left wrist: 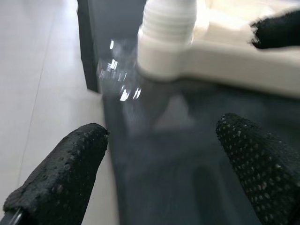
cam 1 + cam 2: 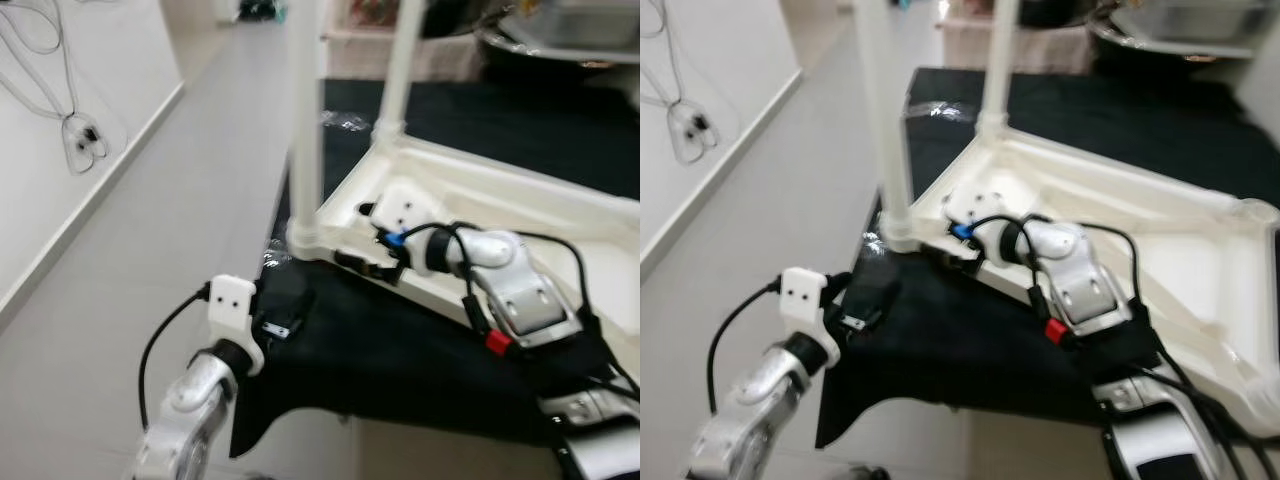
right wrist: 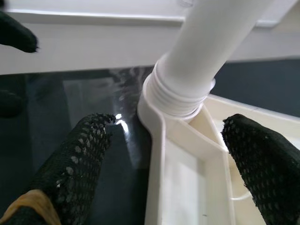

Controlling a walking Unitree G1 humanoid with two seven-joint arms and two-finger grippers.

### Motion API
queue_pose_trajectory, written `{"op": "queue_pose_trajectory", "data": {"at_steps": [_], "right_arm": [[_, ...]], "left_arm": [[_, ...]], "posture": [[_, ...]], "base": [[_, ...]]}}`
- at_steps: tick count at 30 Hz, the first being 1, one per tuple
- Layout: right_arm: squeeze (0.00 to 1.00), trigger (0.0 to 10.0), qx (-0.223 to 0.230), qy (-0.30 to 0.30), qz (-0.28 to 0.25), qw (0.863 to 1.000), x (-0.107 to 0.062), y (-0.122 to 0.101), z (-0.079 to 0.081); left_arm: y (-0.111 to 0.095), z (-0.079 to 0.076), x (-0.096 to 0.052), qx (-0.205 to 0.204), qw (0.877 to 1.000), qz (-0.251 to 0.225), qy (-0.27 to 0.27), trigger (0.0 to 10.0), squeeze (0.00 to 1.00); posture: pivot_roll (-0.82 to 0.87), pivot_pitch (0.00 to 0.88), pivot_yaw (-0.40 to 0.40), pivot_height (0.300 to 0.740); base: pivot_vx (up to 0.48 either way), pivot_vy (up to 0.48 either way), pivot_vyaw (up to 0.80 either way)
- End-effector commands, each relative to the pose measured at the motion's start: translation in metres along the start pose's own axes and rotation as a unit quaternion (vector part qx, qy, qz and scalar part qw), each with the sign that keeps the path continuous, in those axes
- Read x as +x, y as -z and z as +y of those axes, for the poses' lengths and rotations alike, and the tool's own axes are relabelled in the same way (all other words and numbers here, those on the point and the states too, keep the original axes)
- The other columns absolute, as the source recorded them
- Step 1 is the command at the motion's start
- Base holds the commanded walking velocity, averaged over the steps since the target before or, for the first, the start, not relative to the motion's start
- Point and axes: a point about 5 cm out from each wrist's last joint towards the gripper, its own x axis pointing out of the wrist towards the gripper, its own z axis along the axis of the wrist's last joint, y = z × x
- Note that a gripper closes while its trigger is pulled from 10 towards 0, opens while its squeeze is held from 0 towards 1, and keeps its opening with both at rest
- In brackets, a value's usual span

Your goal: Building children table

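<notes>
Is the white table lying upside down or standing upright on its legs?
Upside down: the white table top lies on the black surface, and its legs point upward from the corner sockets.

You're looking at a pale grey tiled floor [image 2: 150,220] running along a white wall [image 2: 60,150] on the left, where looped white cables [image 2: 70,130] hang. A black glossy surface [image 2: 400,350] sits ahead, and what may be a metal basin [image 2: 560,40] lies blurred behind.

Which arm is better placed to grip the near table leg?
Likely the right: its claw is open right at the leg socket, while the left claw sits lower over the black surface.
</notes>
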Motion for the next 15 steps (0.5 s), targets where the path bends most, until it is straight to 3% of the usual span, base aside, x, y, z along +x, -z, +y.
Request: {"op": "queue_pose_trajectory", "data": {"at_steps": [1,8,15], "right_arm": [[0.00,10.0,0.026,-0.020,0.008,0.999,-0.004,0.003,-0.002],[0.00,10.0,0.079,-0.046,0.055,0.994,-0.014,0.012,-0.009],[0.00,10.0,0.080,-0.070,0.092,0.990,-0.020,0.024,-0.004]], "left_arm": [[0.000,-0.010,-0.002,-0.002,1.000,0.004,0.028,10.0,0.00],[0.004,-0.020,-0.014,0.022,0.997,0.023,0.071,10.0,0.00],[0.006,-0.023,-0.019,0.048,0.995,0.028,0.086,10.0,0.00]], "posture": [[0.00,0.187,-0.024,0.740],[0.01,0.210,-0.030,0.740],[0.00,0.216,-0.029,0.740]], "base": [[0.000,0.000,0.00],[0.000,0.000,0.00],[0.000,0.000,0.00]]}}
